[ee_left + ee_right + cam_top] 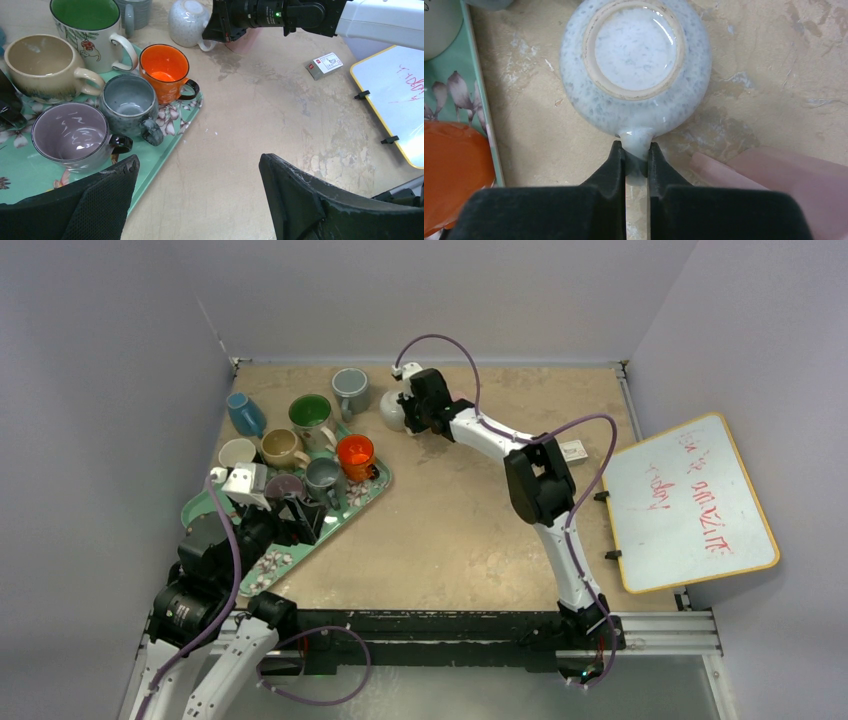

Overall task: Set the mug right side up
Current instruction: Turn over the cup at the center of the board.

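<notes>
A white speckled mug (pixel 636 60) stands upside down on the table, its unglazed foot ring facing up. It also shows in the top view (pixel 391 411) and the left wrist view (pixel 187 22). My right gripper (pixel 636 152) is shut on the mug's handle (pixel 636 141), one finger on each side. In the top view the right gripper (pixel 408 412) is at the far middle of the table. My left gripper (pixel 197 172) is open and empty, hovering over the green tray; it shows near left in the top view (pixel 285 502).
A green floral tray (pixel 172 137) holds several upright mugs: orange (pixel 164 70), grey (pixel 129 102), purple (pixel 70 136), beige (pixel 42 62), green-lined (pixel 87 25). A blue mug (pixel 244 412) lies beyond it. A whiteboard (pixel 690 502) lies right, a small box (pixel 324 65) near it.
</notes>
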You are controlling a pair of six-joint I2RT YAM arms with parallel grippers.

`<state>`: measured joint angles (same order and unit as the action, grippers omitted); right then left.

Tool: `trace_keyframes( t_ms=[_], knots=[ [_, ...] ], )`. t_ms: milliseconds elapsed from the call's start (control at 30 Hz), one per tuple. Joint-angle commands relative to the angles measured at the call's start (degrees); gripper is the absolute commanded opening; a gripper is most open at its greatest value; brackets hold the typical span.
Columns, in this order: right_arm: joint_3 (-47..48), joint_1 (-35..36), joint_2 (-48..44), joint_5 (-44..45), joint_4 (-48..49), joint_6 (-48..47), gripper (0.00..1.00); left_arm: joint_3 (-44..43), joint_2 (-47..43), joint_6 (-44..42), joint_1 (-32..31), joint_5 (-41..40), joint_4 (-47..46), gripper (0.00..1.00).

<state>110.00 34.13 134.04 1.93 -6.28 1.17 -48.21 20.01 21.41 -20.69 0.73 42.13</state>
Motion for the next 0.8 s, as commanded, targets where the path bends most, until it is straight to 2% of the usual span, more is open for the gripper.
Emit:
trace_keyframes(
  t_ms=[0, 233, 333, 433, 767],
  knots=[
    [-3.1, 0.1, -4.1, 0.6, 4.7, 1.4, 0.0, 0.1, 0.1, -0.5, 0.3, -0.6, -0.8, 0.88],
    [-7.3, 0.1, -8.3, -3.4, 5.4, 6.1, 0.0, 0.1, 0.4, -0.4, 0.3, -1.7, -0.5, 0.89],
    [-13.0, 0.1, -12.7, -4.0, 9.1, 9.6, 0.0, 0.1, 0.4, -0.4, 0.4, -2.3, -0.5, 0.89],
    [-19.0, 0.1, -16.5, -3.6, 13.5, 12.6, 0.0, 0.1, 1.0, -0.2, 0.4, -2.3, -0.5, 0.9],
    [-32.7, 0.1, -29.0, 0.8, 14.3, 19.1, 0.0, -0.8, 5.8, -0.8, 0.4, -1.0, 0.2, 0.91]
  ],
)
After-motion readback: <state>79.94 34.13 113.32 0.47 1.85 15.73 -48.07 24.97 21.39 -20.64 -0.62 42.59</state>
